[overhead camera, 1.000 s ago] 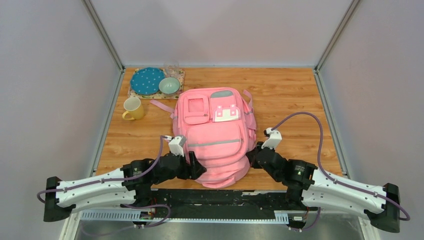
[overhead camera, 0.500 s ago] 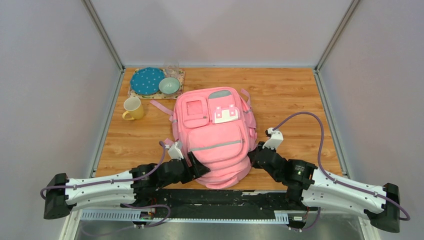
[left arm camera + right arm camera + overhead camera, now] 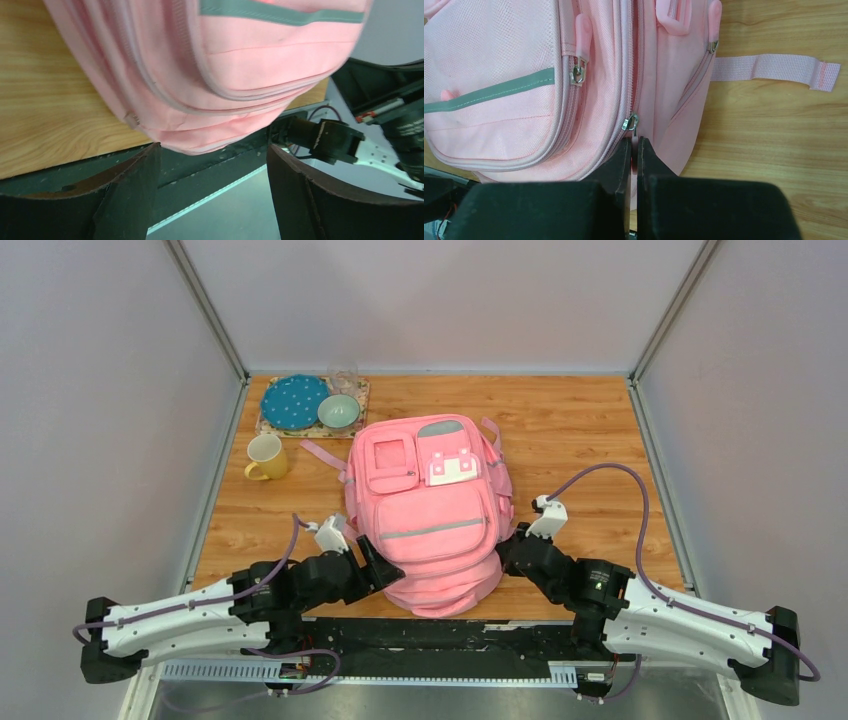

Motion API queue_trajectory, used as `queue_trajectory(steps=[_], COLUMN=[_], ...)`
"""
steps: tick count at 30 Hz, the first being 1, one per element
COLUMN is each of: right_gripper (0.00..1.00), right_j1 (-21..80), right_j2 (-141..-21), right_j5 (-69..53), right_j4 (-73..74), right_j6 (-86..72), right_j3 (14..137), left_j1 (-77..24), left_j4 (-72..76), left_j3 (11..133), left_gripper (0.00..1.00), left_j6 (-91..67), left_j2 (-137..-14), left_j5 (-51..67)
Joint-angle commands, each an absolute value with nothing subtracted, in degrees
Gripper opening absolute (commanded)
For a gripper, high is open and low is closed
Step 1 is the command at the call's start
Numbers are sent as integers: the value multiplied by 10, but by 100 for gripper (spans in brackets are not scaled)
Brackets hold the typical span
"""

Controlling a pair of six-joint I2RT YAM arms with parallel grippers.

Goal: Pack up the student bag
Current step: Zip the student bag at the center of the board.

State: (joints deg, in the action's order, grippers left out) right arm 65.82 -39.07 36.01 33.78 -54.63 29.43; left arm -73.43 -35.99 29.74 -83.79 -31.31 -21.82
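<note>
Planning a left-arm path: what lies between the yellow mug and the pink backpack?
In the top view, only a loose pink strap of the backpack on bare tabletop, short of the mug.

- Top view: bright, even, soft light; a faint shadow lies beside the large pink fabric backpack point(image 3: 430, 510).
- Left wrist view: backpack slightly blurred; left gripper's dark fingers point(image 3: 125, 200) dim at the bottom.
- Right wrist view: fabric weave sharp; right gripper's black fingers point(image 3: 619, 165) soft at the bottom.

We see the student bag point(image 3: 499, 45) in matt woven pink cloth, its zip pull point(image 3: 630, 121) shiny metal, the surface point(image 3: 764, 130) smooth grained wood, the fingers point(image 3: 653, 162) matt black.
</note>
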Motion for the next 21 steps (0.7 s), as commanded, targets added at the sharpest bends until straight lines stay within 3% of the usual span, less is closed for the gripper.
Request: queue_trajectory(steps=[1, 6, 15, 20, 21], right_gripper=[0, 0, 0, 0, 0], right_j1=[655, 655, 655, 655, 655], right_j2=[-390, -388, -395, -415, -417], right_j5=[392, 389, 373, 352, 349], right_j4=[340, 343, 330, 332, 329], right_j6=[-563, -570, -566, -566, -567], right_j3=[320, 320, 319, 326, 326], left_j1=[-737, -737, -737, -737, -737], left_j4=[-406, -373, -185, -179, -165], left_j3=[271, 266, 178, 199, 195], left_gripper=[83, 84, 84, 84, 78], left_j6=[-906, -901, -917, -896, -891], left_j2=[-328, -382, -424, -478, -481], left_j5=[-166, -137, -178, -192, -204])
